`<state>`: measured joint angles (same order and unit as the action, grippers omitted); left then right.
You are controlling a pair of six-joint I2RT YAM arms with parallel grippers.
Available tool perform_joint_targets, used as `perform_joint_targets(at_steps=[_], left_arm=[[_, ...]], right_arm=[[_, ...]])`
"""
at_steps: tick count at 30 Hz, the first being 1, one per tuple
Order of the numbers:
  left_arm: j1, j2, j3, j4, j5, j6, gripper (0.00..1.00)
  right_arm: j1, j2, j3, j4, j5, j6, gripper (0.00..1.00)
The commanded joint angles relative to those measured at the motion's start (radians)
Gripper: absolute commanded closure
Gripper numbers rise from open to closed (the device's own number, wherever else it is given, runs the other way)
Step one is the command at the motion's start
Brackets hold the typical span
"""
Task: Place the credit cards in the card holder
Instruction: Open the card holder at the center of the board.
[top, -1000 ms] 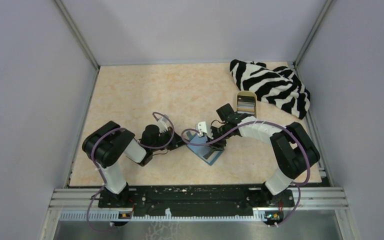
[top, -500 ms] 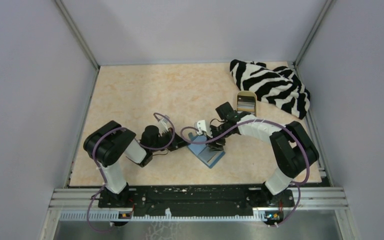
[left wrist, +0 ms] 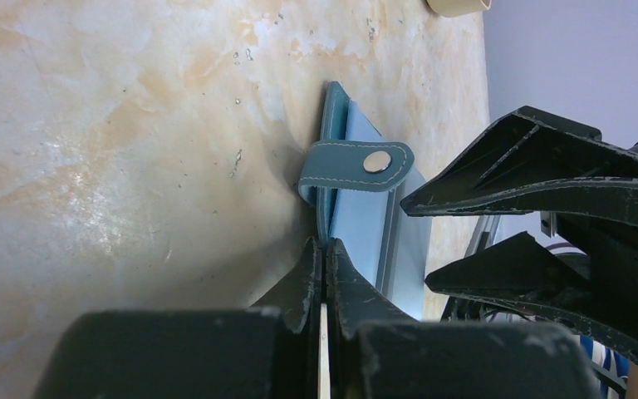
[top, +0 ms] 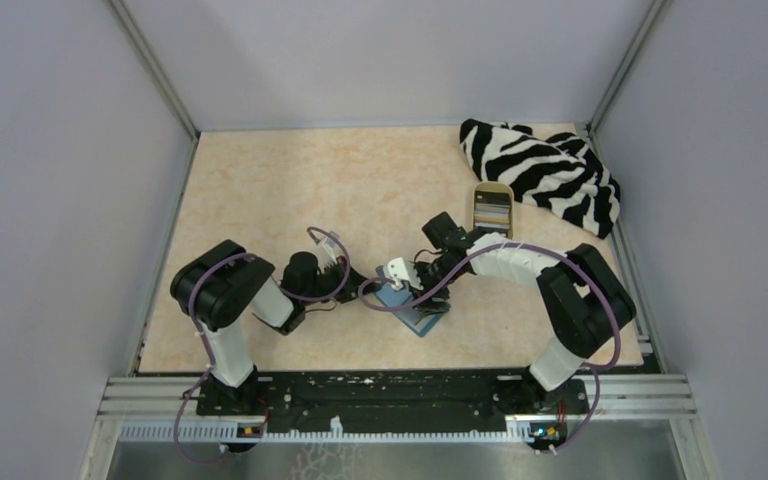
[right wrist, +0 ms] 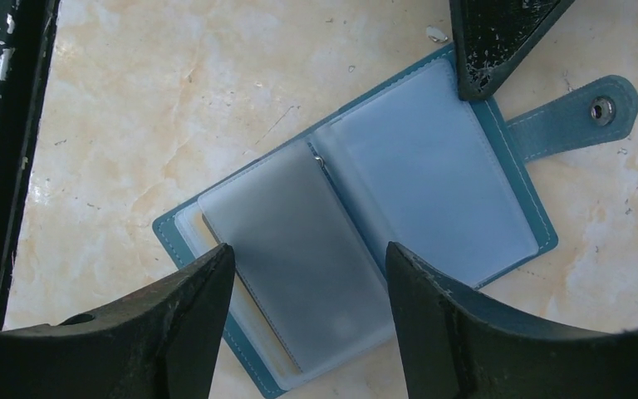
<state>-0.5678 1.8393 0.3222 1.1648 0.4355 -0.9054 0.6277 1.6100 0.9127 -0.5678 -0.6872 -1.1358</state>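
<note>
The teal card holder [right wrist: 432, 166] lies open on the table, its snap strap [right wrist: 577, 116] sticking out to one side. My right gripper [right wrist: 309, 249] hangs open just above its left sleeve [right wrist: 299, 249], which looks dark grey behind the frosted plastic. Whether a card sits inside it, I cannot tell. My left gripper [left wrist: 324, 249] is shut, its tips against the holder's edge [left wrist: 336, 133] beside the strap. From above, the holder [top: 418, 322] peeks out under both grippers. More credit cards [top: 492, 208] lie in the tan tray [top: 492, 188].
A zebra-striped cloth [top: 540, 165] is bunched at the back right, just behind the tan tray. Grey walls close in the table on three sides. The right arm's elbow [top: 585, 300] stands near the table's right edge.
My right gripper has slid nearer over the holder and its fingers have spread wider. The holder has hardly moved. The left arm has hardly moved.
</note>
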Motion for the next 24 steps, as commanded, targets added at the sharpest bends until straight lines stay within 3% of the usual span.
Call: perform_joint_targets(at_steps=[1, 15, 24], left_arm=[[-0.007, 0.011, -0.012, 0.047, 0.020, -0.005, 1.00], [-0.007, 0.023, -0.027, 0.080, 0.038, -0.016, 1.00], [-0.019, 0.054, -0.046, 0.145, 0.044, -0.046, 1.00]], right_arm=[[0.023, -0.001, 0.025, 0.032, 0.038, 0.015, 0.33], [0.024, -0.003, 0.029, 0.101, 0.095, 0.098, 0.57], [0.024, -0.016, 0.009, 0.195, 0.141, 0.187, 0.58]])
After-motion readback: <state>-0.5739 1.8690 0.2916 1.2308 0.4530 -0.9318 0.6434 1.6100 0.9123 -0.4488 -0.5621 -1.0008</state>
